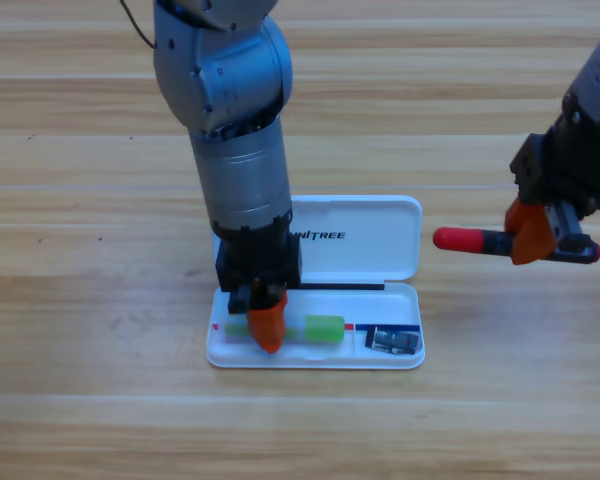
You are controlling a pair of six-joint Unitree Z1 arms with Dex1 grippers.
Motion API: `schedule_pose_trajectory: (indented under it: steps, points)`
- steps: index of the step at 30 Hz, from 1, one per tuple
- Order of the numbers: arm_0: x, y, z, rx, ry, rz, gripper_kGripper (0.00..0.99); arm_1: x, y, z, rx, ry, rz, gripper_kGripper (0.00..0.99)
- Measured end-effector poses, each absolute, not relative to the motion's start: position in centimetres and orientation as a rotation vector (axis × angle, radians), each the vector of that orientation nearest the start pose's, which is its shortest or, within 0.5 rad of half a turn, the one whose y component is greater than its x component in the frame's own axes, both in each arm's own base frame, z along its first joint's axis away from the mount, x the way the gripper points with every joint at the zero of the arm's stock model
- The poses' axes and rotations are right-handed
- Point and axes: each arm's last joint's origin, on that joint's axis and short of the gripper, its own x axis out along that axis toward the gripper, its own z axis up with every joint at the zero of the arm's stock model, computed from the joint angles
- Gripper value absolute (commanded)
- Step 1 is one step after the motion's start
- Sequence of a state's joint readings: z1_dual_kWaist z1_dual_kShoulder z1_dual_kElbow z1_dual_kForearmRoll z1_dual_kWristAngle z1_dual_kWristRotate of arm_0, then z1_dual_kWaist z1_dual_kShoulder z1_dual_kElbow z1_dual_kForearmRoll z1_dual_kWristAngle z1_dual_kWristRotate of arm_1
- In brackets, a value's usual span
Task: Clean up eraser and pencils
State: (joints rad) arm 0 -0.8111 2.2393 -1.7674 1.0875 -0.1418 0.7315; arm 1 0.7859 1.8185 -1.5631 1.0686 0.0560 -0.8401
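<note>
The white case (390, 357) lies open at the table's middle. The light green pencil (322, 329) lies in its tray, partly hidden under my left gripper (267, 328), which points down onto it. The eraser (394, 341), a small dark block, sits in the tray's right end. My right gripper (533, 238) hovers to the right of the case, shut on the red pencil (465, 240), which is held level with its red tip pointing left toward the lid.
The case's lid (370, 238) lies flat behind the tray. The left arm's grey body (235, 150) rises over the lid's left part.
</note>
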Motion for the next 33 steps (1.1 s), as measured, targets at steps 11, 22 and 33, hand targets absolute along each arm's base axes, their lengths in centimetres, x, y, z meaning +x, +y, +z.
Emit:
schedule_pose_trajectory:
  steps: [11,22,33]
  points:
    - [29.7,-32.2,21.1,1.062,1.221,-1.292,0.99,24.3,25.9,31.7,-1.162,0.947,1.244,0.0]
    - [28.7,-30.1,24.5,1.113,1.223,-1.25,0.99,27.5,32.2,27.6,-1.234,0.99,1.224,0.0]
    - [29.0,-17.0,32.5,1.018,1.102,-1.13,0.99,29.4,38.9,23.4,-1.287,0.965,1.217,0.0]
